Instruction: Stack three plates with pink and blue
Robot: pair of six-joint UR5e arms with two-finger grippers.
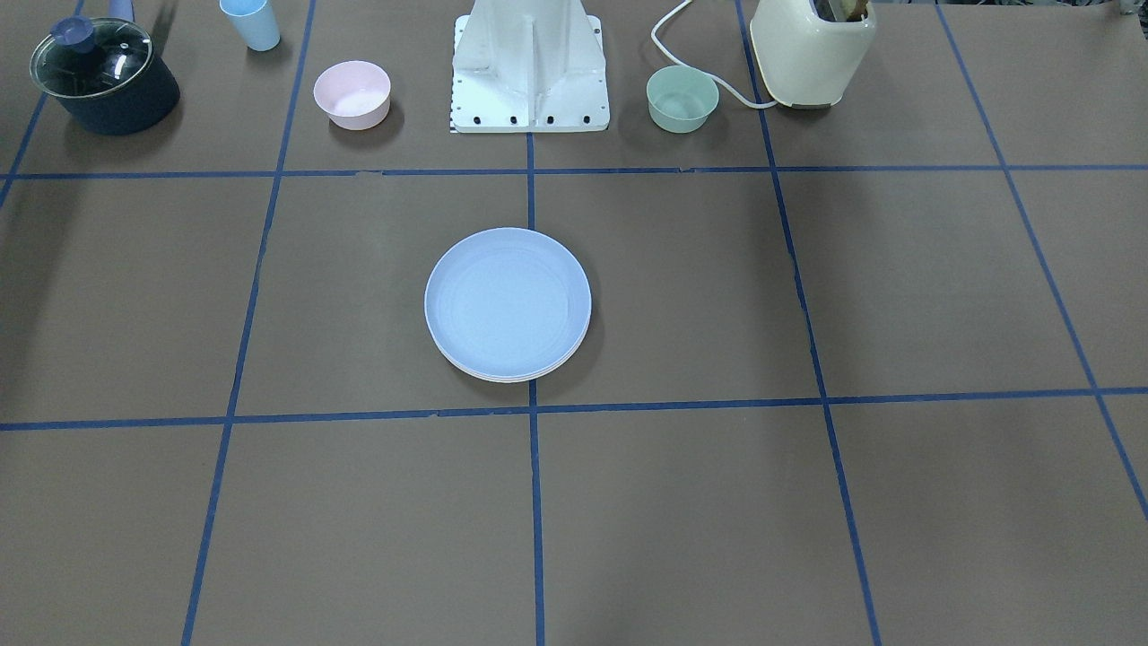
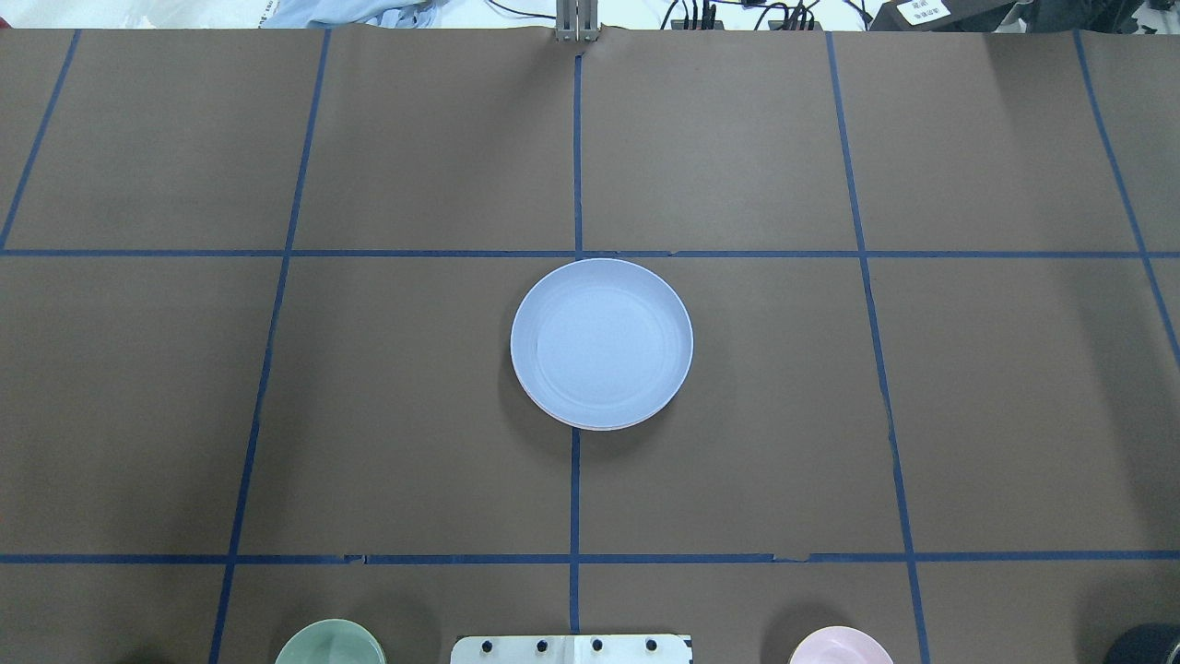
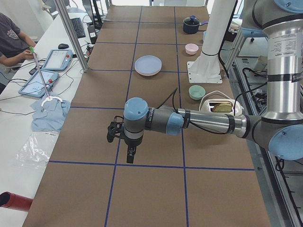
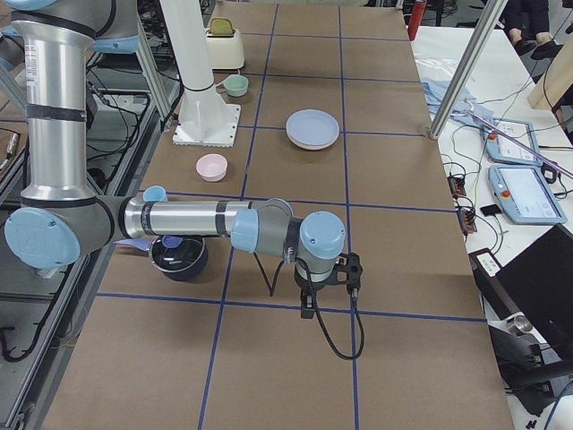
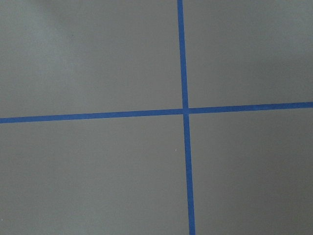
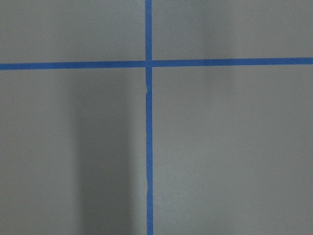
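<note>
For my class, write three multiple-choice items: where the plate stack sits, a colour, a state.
1. The plate stack lies: A in a corner; B on the middle tape line; C at the near edge.
2. Its top plate is: A cream; B pink; C light blue.
3. The left tool and right tool are: A gripping the stack; B resting on it; C away from it.
Answers: 1 B, tape runs under it. 2 C, blue faces up. 3 C, the side views show both far off.
</note>
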